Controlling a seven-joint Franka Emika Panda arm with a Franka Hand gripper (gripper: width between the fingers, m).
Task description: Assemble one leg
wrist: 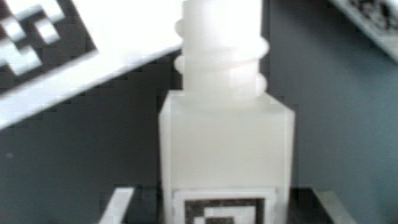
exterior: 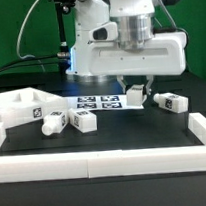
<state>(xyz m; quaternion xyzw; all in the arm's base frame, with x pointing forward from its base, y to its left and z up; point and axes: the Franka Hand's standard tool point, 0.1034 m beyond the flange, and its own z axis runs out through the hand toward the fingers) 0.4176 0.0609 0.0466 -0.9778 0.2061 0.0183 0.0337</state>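
Note:
My gripper [exterior: 137,88] hangs over the back middle of the black table and is shut on a leg [exterior: 138,94], which sits tilted under it. In the wrist view the gripper [wrist: 221,200] has one grey finger on each side of that leg [wrist: 224,130]. The leg is a white block with a black-and-white tag at its near end, and its ribbed peg [wrist: 221,50] points away from the camera. Three more legs lie on the table: two [exterior: 52,122] [exterior: 84,120] at the exterior view's left and one [exterior: 171,103] at its right.
The marker board [exterior: 96,100] lies flat behind the loose legs and shows in the wrist view [wrist: 39,45] too. A large white rimmed panel [exterior: 16,106] lies at the exterior view's left. A white raised border [exterior: 106,161] runs along the table's front and sides.

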